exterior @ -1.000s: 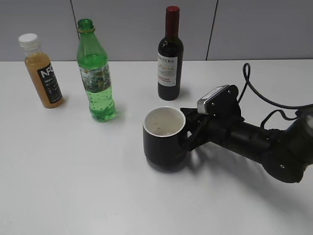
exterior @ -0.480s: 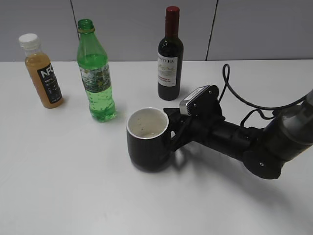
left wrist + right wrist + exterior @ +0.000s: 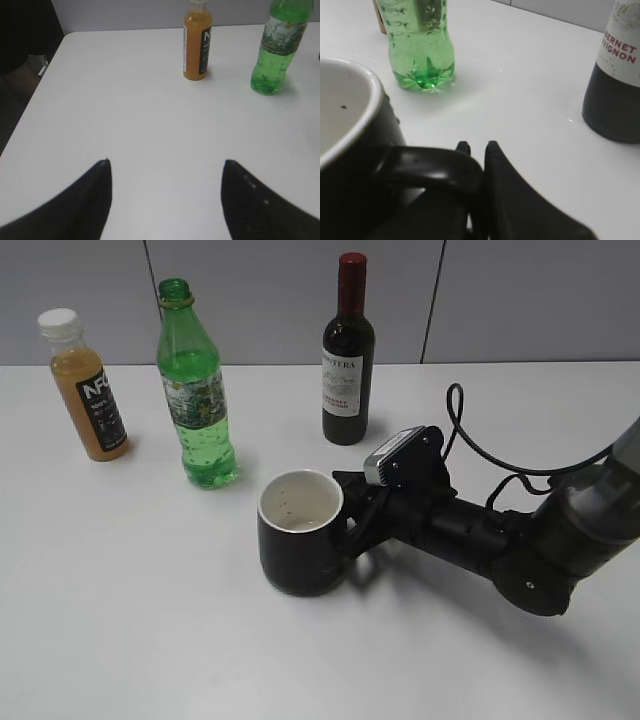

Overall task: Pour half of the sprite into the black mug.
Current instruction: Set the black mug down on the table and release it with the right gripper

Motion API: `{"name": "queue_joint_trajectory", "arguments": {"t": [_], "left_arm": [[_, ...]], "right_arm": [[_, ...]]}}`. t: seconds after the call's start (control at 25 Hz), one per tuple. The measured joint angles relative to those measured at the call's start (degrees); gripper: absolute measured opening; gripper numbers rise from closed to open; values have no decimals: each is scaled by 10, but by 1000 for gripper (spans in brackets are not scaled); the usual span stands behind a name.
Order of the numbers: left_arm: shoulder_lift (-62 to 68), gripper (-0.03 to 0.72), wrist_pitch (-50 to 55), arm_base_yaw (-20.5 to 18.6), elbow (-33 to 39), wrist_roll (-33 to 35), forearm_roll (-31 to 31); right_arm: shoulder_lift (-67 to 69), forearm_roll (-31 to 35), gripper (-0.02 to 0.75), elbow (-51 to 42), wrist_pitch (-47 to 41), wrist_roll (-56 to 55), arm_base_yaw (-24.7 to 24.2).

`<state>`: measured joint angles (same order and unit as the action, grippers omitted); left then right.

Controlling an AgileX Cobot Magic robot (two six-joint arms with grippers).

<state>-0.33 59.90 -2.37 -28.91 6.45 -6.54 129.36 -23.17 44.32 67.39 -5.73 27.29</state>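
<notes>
My right claw (image 3: 352, 532): pinched on the loop handle of the black mug (image 3: 298, 544); in my right wrist view the handle sits between my two dark fingers, which stand almost together around it.
My right arm: low over the white table (image 3: 120, 620), reaching in from the right edge of the exterior view towards the middle.
My left claw (image 3: 165, 200): spread wide, holding nothing; my two dark fingertips (image 3: 102, 172) frame bare table in the left wrist view.
Black mug: upright, white inside showing, a few small dark specks on the inner wall; whether any liquid lies in it I cannot tell from this angle.
The sprite (image 3: 196, 390): standing upright with no cap on its neck, behind and to the left of the mug, apart from it; clear bubbly liquid fills the lower green body.
Orange juice bottle (image 3: 87, 385): white cap on, left of the sprite, apart from it.
Wine bottle (image 3: 348, 355): dark with a red top, upright behind my right arm, near the far edge of the table.
</notes>
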Motion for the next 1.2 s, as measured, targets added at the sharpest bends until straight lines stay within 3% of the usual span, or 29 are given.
{"name": "queue_joint_trajectory", "arguments": {"t": [0.12, 0.28, 0.4, 0.72, 0.92, 1.2], "left_arm": [[0, 521, 0, 0, 0, 0, 0], [0, 521, 0, 0, 0, 0, 0], [0, 521, 0, 0, 0, 0, 0], [0, 521, 0, 0, 0, 0, 0], [0, 521, 0, 0, 0, 0, 0], [0, 521, 0, 0, 0, 0, 0]], "right_arm": [[0, 15, 91, -11, 9, -3, 0], [-1, 52, 250, -38, 26, -7, 0], [-14, 61, 315, -59, 28, -7, 0], [-45, 74, 344, -104, 25, -7, 0], [-76, 100, 405, -144, 25, -7, 0], [-140, 120, 417, -194, 25, 16, 0]]}}
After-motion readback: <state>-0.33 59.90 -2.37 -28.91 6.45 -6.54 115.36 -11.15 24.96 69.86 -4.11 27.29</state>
